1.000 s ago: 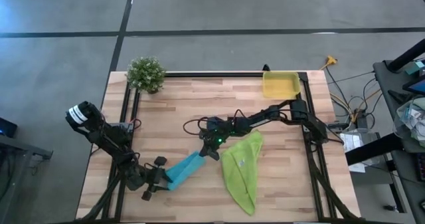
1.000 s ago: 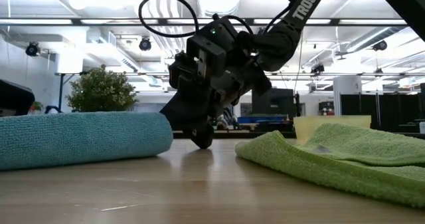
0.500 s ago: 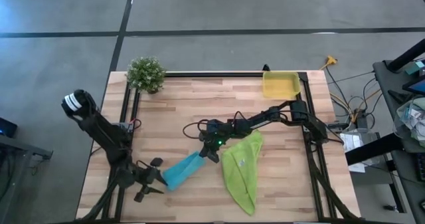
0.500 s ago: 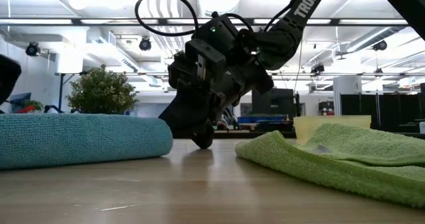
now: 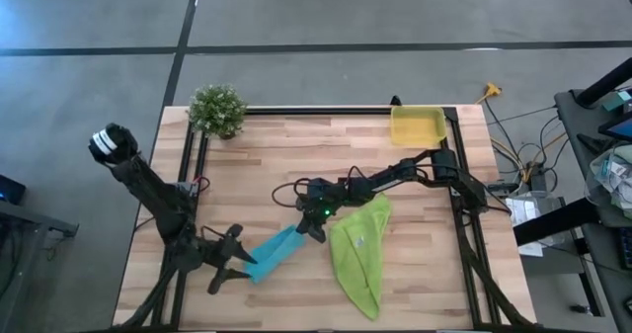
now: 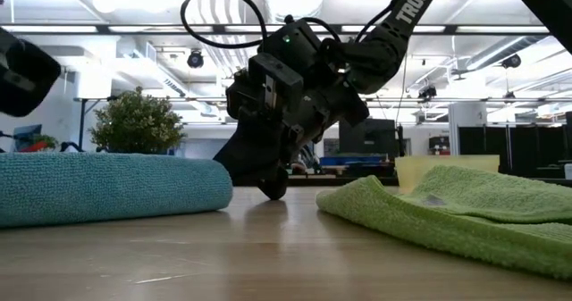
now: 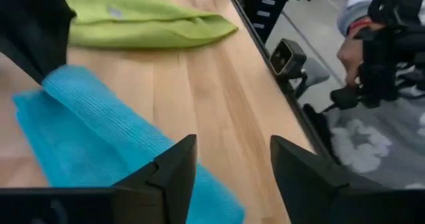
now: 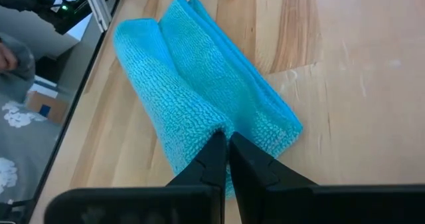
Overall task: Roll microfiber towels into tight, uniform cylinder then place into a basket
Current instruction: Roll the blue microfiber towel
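The turquoise towel [image 5: 273, 253] lies folded near the table's [image 5: 415, 284] front-left edge, pinched at one end by the right gripper [image 5: 312, 227]. The left gripper [image 5: 240, 266], released, is held at its other end. The green towel [image 5: 360, 249] is spread just beside; the basket [image 5: 417, 126] occupies the back-right corner, with bare wood between.

A robotics lab in a large industrial hall.
I see a grey concrete floor [image 5: 89, 106], long ceiling lights [image 6: 500, 29], cables [image 5: 513, 150] beside the wooden table [image 5: 267, 165].

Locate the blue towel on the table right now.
In the high view the blue towel lies near the table's front edge, left of centre, between the left end effector and the right end effector, beside the green towel.
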Robot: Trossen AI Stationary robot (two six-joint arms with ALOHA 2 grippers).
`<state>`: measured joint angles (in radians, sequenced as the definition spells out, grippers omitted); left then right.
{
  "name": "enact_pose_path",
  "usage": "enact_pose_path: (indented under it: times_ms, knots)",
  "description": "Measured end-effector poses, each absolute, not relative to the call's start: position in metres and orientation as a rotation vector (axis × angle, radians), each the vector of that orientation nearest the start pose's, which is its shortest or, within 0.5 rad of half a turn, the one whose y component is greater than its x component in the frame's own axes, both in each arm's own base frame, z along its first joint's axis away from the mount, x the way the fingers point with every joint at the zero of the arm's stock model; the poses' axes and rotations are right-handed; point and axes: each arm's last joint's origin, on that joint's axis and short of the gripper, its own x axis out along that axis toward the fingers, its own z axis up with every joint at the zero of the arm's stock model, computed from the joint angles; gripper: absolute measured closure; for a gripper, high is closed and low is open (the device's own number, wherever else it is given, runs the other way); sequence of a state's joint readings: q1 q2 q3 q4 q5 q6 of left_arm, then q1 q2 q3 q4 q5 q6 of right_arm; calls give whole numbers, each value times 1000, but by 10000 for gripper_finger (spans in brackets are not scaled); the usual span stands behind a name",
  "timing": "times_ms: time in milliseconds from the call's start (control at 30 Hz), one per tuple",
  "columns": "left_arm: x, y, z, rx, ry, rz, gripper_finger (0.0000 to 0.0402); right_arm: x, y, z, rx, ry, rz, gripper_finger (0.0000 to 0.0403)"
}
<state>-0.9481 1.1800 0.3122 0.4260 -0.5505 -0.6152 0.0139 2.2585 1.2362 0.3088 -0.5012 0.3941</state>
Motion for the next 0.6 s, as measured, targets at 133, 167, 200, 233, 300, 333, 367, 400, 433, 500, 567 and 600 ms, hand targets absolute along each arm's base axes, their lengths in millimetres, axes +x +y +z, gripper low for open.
enact_pose_path:
  times_ms: [133, 167, 200, 233, 300, 333, 367, 400, 433, 500, 567, 600]
  knots:
    - [148, -175, 170, -140, 419, -288, 189, 436, 20, 68, 532, 794, 349, 391]
    - [152, -180, 173, -16, 429, -306, 183, 436, 20, 68, 524, 796, 351, 391]
    - [156, -187, 175, 107, 452, -318, 178, 436, 20, 68, 517, 798, 353, 391]
    - [160, -192, 177, 222, 491, -311, 175, 436, 20, 68, 512, 799, 354, 391]
    - [169, -201, 178, 422, 599, -254, 174, 436, 21, 68, 510, 800, 353, 391]
    - [173, -205, 178, 502, 661, -230, 174, 436, 21, 68, 508, 799, 352, 391]
    - [176, -210, 177, 580, 727, -212, 173, 436, 21, 67, 508, 800, 351, 391]
    - [180, -214, 175, 655, 792, -196, 173, 436, 21, 67, 506, 799, 352, 391]
    - [183, -219, 173, 733, 861, -183, 173, 436, 21, 67, 502, 800, 353, 391]
    - [188, -228, 167, 878, 993, -161, 173, 435, 21, 67, 493, 803, 356, 391]
    - [195, -237, 161, 995, 1089, -144, 173, 435, 21, 67, 492, 803, 356, 391]
    - [198, -242, 160, 1055, 1127, -140, 173, 435, 21, 67, 492, 803, 356, 391]
